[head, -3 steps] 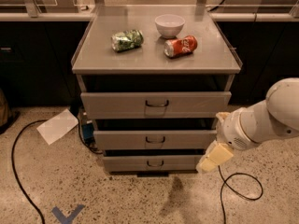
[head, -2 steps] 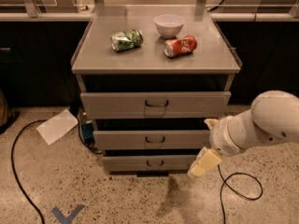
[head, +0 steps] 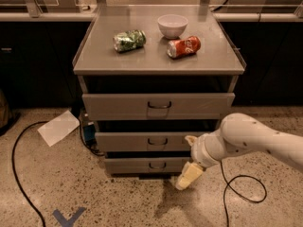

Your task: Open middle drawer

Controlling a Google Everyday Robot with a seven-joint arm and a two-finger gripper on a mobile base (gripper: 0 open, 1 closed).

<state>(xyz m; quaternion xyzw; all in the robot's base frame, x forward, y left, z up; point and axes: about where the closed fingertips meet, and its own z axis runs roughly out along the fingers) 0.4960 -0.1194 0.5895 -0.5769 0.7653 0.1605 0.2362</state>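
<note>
The middle drawer (head: 128, 142) is the second of three grey fronts in the metal cabinet, with a small dark wire handle (head: 157, 141) at its centre. Its front looks pushed in, set back under the top drawer (head: 118, 106). My gripper (head: 189, 159) hangs low in front of the right end of the middle and bottom drawer (head: 132, 165) fronts, to the right of the handle and not touching it. Its cream fingers (head: 188, 176) stand apart and hold nothing. The white arm (head: 251, 138) comes in from the right.
On the cabinet top (head: 156, 60) lie a green crumpled can (head: 129, 40), a white bowl (head: 172, 25) and a red can (head: 183, 47) on its side. A sheet of paper (head: 58, 127) and black cables (head: 19, 174) lie on the speckled floor.
My arm and gripper have moved left, from beside the cabinet's right edge to in front of the lower drawer fronts. The drawers have not moved.
</note>
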